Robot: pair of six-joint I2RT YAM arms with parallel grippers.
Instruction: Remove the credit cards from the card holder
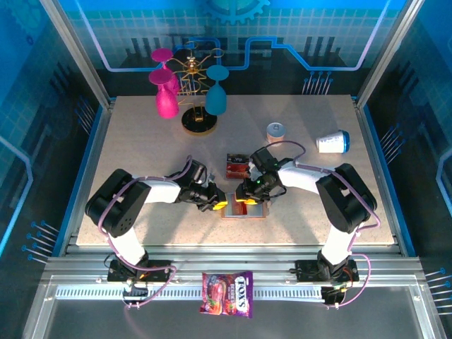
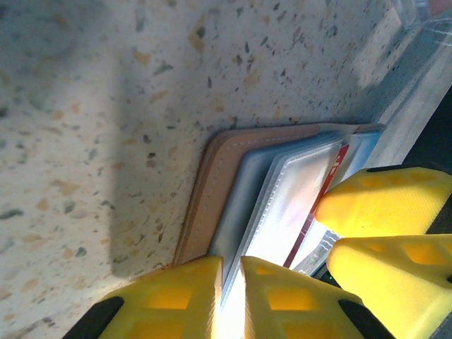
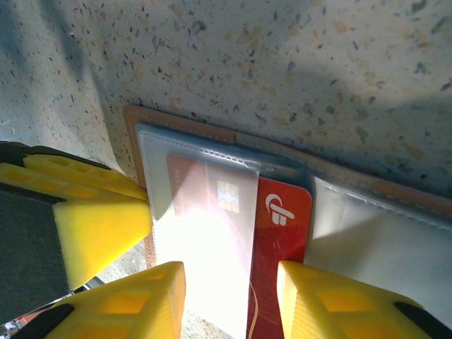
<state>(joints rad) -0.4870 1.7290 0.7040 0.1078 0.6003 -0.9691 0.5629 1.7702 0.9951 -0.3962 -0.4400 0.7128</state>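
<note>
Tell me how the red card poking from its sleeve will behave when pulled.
The red card looks thin, flat and glossy, so it is probably stiff, light and slippery. It sits partly inside a clear sleeve, which may drag. The left end effector clamps the card holder, so that likely won't follow.

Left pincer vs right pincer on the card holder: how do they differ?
Opening: the left pincer is nearly shut, clamped on the edge of the card holder; the right pincer stands clearly wider.
Contents: the left pincer pinches the holder itself; the right pincer brackets a red credit card sticking out of a clear sleeve, grip unclear.
Shared: yellow fingers, both down at the open holder.
</note>
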